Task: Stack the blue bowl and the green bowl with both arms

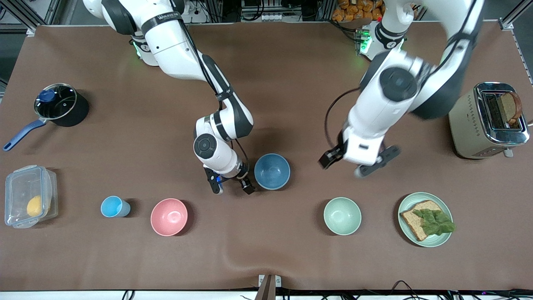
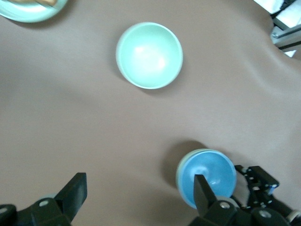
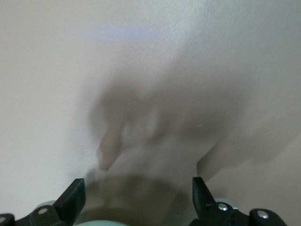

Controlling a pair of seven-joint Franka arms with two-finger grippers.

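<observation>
The blue bowl point(image 1: 272, 171) stands mid-table. In the left wrist view it point(image 2: 209, 176) sits inside a green bowl, of which only a thin rim point(image 2: 180, 170) shows. My right gripper point(image 1: 231, 186) is open and empty, low beside the blue bowl on the side toward the right arm's end; its fingers point(image 3: 75, 190) frame blurred table point(image 3: 136, 186). My left gripper point(image 1: 353, 163) is open and empty, up over bare table between the blue bowl and a paler mint-green bowl point(image 1: 342, 216); its fingers point(image 2: 75, 186) are spread wide point(image 2: 138, 183).
A pink bowl point(image 1: 169, 216) and a small light-blue cup point(image 1: 112, 206) stand nearer the front camera toward the right arm's end. A plate with bread and lettuce point(image 1: 425, 219) and a toaster point(image 1: 487, 121) stand toward the left arm's end. A pot point(image 1: 60, 104) and a plastic box point(image 1: 29, 196) are also there.
</observation>
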